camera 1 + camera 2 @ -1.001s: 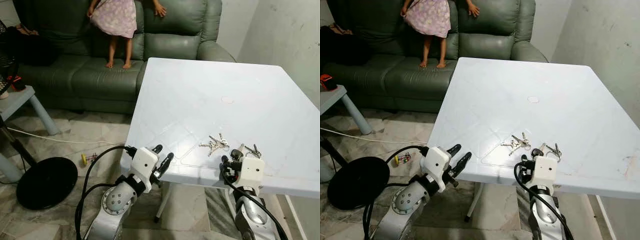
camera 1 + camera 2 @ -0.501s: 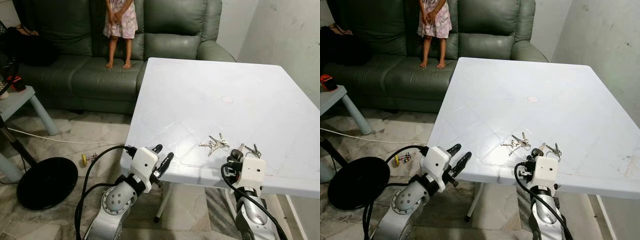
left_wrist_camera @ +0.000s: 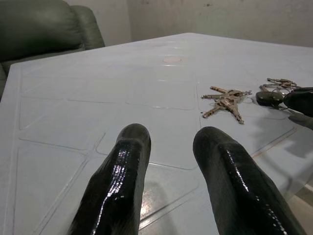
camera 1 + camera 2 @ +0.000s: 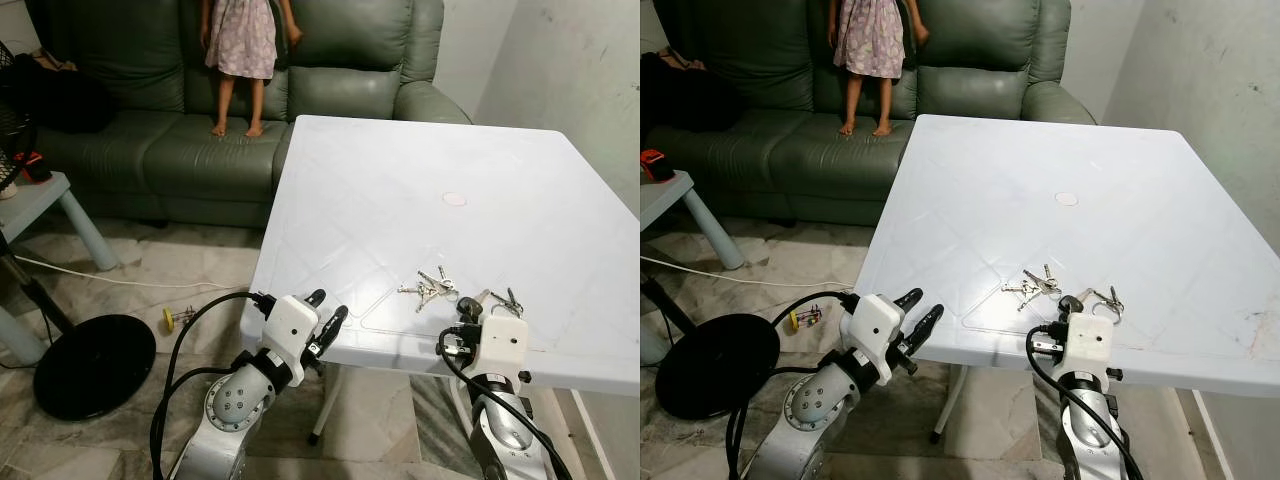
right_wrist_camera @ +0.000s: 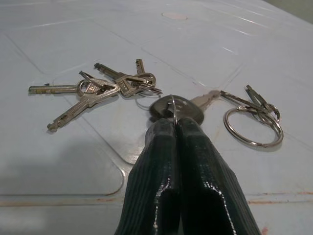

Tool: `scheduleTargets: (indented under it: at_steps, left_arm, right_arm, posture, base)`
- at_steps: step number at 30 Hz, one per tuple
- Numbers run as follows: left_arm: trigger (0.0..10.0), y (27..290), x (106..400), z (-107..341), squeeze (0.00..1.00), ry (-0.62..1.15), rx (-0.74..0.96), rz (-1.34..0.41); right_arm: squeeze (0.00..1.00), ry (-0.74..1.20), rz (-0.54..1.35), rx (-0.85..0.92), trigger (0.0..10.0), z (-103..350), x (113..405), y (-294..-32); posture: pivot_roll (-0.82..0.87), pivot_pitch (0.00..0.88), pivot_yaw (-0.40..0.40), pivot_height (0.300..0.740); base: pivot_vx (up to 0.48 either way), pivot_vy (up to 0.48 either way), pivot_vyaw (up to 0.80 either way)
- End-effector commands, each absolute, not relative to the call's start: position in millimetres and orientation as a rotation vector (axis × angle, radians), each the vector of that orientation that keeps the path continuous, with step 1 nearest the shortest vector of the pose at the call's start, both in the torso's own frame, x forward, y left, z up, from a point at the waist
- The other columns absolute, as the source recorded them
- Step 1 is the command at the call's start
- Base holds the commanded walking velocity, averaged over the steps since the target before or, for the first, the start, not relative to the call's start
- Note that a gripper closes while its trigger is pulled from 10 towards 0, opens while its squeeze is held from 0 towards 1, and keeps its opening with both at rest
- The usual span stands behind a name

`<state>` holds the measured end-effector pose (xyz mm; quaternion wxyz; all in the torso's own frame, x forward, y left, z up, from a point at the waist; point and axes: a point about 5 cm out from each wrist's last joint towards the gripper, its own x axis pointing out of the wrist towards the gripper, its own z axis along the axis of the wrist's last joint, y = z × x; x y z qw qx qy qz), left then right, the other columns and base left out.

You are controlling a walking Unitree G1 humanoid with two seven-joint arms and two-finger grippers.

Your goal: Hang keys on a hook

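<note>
Two sets of keys lie near the front edge of the white table (image 4: 400, 190). One is a loose bunch of silver keys (image 4: 427, 288), seen closer in the right wrist view (image 5: 105, 85). To its right lies a black-headed key (image 5: 177, 108) joined to a large ring with small keys (image 5: 253, 125). My right gripper (image 4: 468, 312) reaches over the table edge and is shut, its fingertips (image 5: 166, 129) pinching the small ring at the black key's head. My left gripper (image 4: 325, 310) hovers open at the table's front left edge, empty, with the silver keys (image 3: 226, 98) well ahead of it.
A green sofa (image 4: 200, 130) stands behind the table, and a person (image 4: 242, 40) is standing on it. A black round fan base (image 4: 92, 362) and a cable lie on the floor at left, beside a small pale table (image 4: 40, 195). A wall (image 4: 580, 70) runs along the right.
My right gripper has drawn back slightly toward the table edge; the keys have barely shifted. The person on the sofa has changed stance. The left arm is still.
</note>
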<state>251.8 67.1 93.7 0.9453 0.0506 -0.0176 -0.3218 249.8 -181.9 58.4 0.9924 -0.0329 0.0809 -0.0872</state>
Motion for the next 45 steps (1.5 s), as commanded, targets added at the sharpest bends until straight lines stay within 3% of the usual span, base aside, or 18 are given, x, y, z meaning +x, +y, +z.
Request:
scheduleTargets:
  at_steps: [1,9,10,11,22,30,35,40,45]
  left_arm:
    - [10.0,65,251,98,0.0,-0.06,0.114,-0.663]
    - [10.0,65,252,99,0.0,-0.065,0.116,-0.657]
    - [10.0,65,252,99,0.0,-0.067,0.116,-0.654]
    - [10.0,65,253,99,0.0,-0.077,0.12,-0.64]
    - [10.0,68,261,104,0.0,-0.099,0.112,-0.601]
    - [10.0,74,270,111,0.0,-0.12,0.089,-0.546]
    - [10.0,99,293,132,0.0,-0.18,-0.029,-0.382]
    - [10.0,106,297,136,0.0,-0.191,-0.048,-0.351]
    - [10.0,134,304,145,0.0,-0.237,-0.103,-0.261]
  right_arm:
    - [0.0,0.163,-0.175,-0.091,0.0,61,250,-181]
    - [0.0,0.188,-0.185,-0.177,0.0,56,250,-179]
    - [0.0,0.176,-0.176,-0.141,4.5,56,251,-177]
    - [0.0,0.175,-0.147,-0.031,10.0,57,253,-173]
    - [0.0,-0.036,-0.004,0.23,10.0,92,266,-151]
    - [0.0,-0.177,0.071,0.257,10.0,117,267,-146]
    - [0.0,-0.298,0.053,0.242,10.0,143,279,-161]
    - [0.0,-0.306,0.056,0.235,10.0,146,281,-163]
    - [0.0,-0.316,0.11,0.146,10.0,150,280,-167]
  posture:
    - [0.09,0.0,-0.041,0.736]
    - [0.09,0.0,-0.043,0.736]
    - [0.09,0.0,-0.043,0.736]
    - [0.09,0.0,-0.044,0.736]
    - [0.09,0.0,-0.043,0.736]
    - [0.09,0.0,-0.044,0.736]
    - [0.1,0.0,-0.047,0.736]
    - [0.1,0.0,-0.049,0.736]
    - [0.1,0.0,-0.051,0.736]
  base:
    - [0.0,0.0,0.0]
    - [0.0,0.0,0.0]
    - [0.0,0.0,0.0]
    - [0.0,0.0,0.0]
    - [0.0,0.0,0.0]
    - [0.0,0.0,0.0]
    - [0.0,0.0,0.0]
    - [0.0,0.0,0.0]
    - [0.0,0.0,0.0]
